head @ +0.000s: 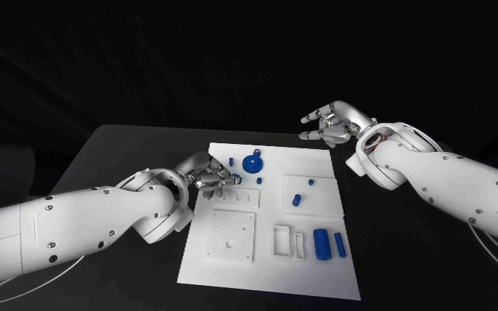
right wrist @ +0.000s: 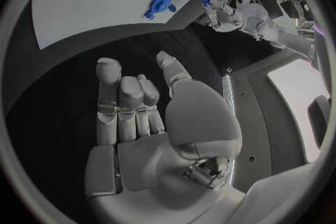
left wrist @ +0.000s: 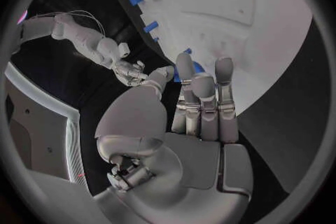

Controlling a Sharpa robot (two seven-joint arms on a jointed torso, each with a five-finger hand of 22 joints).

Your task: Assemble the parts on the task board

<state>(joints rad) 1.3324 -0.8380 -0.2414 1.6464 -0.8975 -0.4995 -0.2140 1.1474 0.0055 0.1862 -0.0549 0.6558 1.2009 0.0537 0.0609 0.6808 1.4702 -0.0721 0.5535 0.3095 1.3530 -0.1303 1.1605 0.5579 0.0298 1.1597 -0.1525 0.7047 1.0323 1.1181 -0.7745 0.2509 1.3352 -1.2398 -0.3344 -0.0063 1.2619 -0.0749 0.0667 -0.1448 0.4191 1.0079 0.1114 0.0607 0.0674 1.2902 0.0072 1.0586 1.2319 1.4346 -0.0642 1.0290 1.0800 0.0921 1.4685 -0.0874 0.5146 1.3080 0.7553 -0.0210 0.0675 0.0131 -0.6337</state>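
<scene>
The white task board (head: 311, 275) lies in the middle of the black table. My left hand (head: 211, 176) hovers at the board's left edge and pinches a small blue part (head: 235, 179) at its fingertips; the part (left wrist: 183, 70) peeks out between thumb and fingers in the left wrist view. My right hand (head: 334, 125) hangs beyond the board's far right corner, fingers apart, palm (right wrist: 150, 145) bare. A round blue part (head: 252, 163) stands on the board's far side. Two blue cylinders (head: 322, 242) lie side by side near the front right.
Small blue parts (head: 297, 199) lie scattered over the board's middle. A raised square plate (head: 230, 235) sits at the board's front left, with narrow slots (head: 282, 240) beside it. Black table (head: 114, 160) runs round the board on all sides.
</scene>
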